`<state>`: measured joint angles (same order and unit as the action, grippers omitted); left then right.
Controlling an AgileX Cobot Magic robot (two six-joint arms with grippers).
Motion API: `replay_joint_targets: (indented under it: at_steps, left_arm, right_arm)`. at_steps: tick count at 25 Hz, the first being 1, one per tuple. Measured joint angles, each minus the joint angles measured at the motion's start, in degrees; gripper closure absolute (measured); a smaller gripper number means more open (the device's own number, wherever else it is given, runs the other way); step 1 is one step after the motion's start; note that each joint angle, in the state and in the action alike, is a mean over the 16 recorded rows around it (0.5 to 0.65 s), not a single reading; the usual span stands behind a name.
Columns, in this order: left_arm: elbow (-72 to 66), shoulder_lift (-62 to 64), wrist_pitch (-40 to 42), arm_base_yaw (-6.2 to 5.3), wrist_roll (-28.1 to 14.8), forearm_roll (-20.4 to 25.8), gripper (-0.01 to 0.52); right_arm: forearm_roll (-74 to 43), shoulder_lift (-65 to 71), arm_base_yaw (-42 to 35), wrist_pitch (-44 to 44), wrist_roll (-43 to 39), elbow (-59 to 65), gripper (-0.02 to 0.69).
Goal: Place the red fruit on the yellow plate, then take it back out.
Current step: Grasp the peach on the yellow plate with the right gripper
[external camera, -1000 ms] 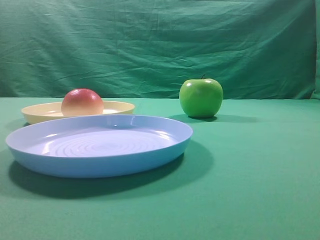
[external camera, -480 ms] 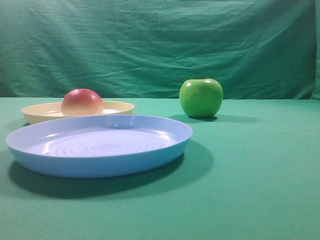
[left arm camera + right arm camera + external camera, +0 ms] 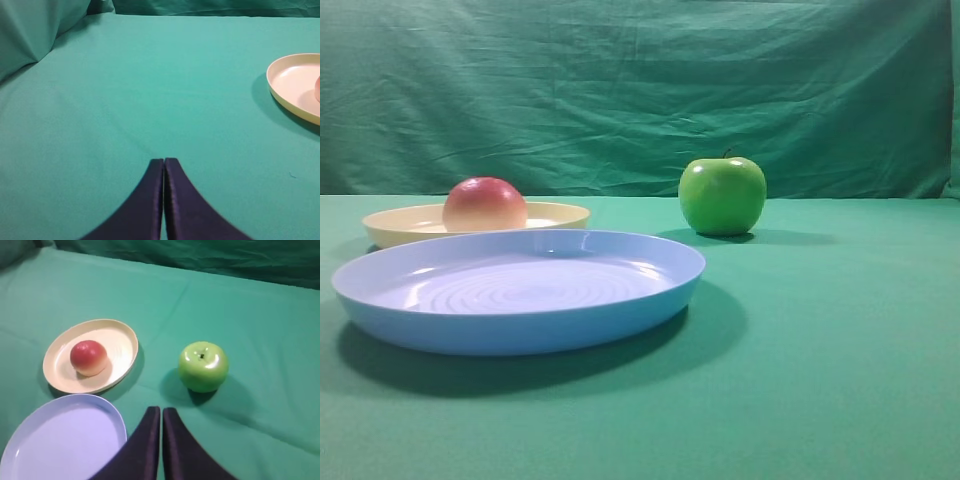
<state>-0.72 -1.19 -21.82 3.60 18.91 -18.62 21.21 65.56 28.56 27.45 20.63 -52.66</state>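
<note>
Red fruit [image 3: 88, 357] resting inside yellow plate [image 3: 118, 339], so placing looks done; taking out remains; left gripper [image 3: 164, 161] and right gripper [image 3: 161, 410] both pressed closed, empty, well apart from fruit.

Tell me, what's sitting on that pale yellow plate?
One red fruit rests on the yellow plate, left of its centre in the right wrist view; nothing else shows there. The patch of plate directly beneath the fruit is hidden.
</note>
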Motion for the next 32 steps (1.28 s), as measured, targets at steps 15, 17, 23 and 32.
replay_joint_targets:
  at_steps: [15,17,23,32]
  left_arm:
    - [0.0,0.0,0.0,0.0,0.0,0.0,0.514]
    - [0.0,0.0,0.0,0.0,0.0,0.0,0.514]
    - [0.0,0.0,0.0,0.0,0.0,0.0,0.514]
    - [0.0,0.0,0.0,0.0,0.0,0.0,0.514]
  right_arm:
    - [1.6,37.2,4.8,11.1,10.2,-32.5,0.659]
    - [2.8,41.7,4.8,12.2,11.4,-37.1,0.643]
    - [6.5,52.5,5.1,14.6,14.3,-48.6,0.539]
    - [10.1,60.8,7.4,15.6,17.0,-56.9,0.234]
